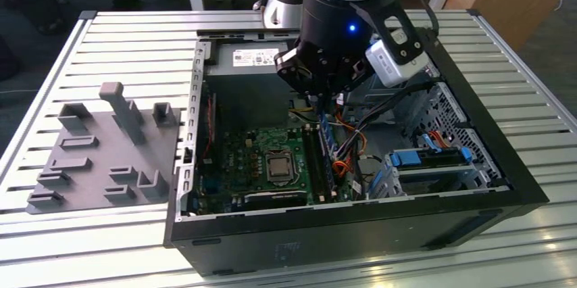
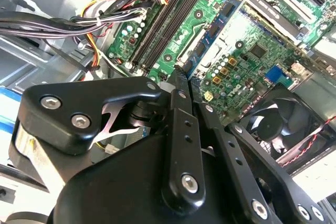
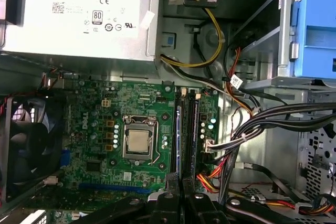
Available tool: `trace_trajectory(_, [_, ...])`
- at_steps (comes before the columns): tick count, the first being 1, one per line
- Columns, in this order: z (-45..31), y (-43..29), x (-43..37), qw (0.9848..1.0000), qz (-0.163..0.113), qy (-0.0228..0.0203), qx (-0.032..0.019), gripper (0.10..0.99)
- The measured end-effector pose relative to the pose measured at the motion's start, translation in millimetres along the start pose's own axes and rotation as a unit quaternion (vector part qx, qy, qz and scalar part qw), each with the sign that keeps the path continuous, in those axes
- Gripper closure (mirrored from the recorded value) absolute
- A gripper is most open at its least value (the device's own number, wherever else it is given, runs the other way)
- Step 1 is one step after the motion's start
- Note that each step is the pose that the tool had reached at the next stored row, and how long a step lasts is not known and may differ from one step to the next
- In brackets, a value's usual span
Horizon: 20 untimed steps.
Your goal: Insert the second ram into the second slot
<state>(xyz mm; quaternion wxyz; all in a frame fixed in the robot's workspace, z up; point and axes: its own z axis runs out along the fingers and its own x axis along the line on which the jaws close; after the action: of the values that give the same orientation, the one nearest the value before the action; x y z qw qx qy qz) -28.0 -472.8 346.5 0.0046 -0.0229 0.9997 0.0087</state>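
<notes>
A slatted metal tabletop [image 1: 126,38] carries everything. On it stands an open black computer case [image 1: 361,227], and the pincer [image 1: 317,99] hangs inside the case's open top, raised above the board. Well off to one side of the pincer, toward the exterior view's left and outside the case, lies a grey fixture plate [image 1: 94,156] with upright pegs and holders.

Directly beneath the pincer lies the green motherboard [image 3: 94,119]. Past its far edge, beyond the fingertips in the first wrist view, sits the silver power supply [image 3: 79,19]. A black fan [image 2: 283,124] sits at the board's edge, off to one side of the pincer. On the other side are a blue drive bracket [image 1: 431,158] and a bundle of black, red and yellow cables [image 3: 273,124]. The processor socket [image 3: 139,142] lies just beside the two long memory slots [image 3: 191,135], which run straight out below the pincer's tips.

The pincer [image 2: 184,80] is clenched. Its dark fingers [image 2: 178,108] are drawn together on the second ram [image 2: 218,24], a thin blue stick seen edge-on. The stick reaches out from the tips parallel to the slots and is held above them, not seated.
</notes>
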Motion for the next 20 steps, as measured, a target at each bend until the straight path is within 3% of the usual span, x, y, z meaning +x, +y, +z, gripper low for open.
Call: trace_trajectory(20, [7.3, 3.7, -0.7, 1.0000, 0.000, 0.0000, 0.0001, 0.949])
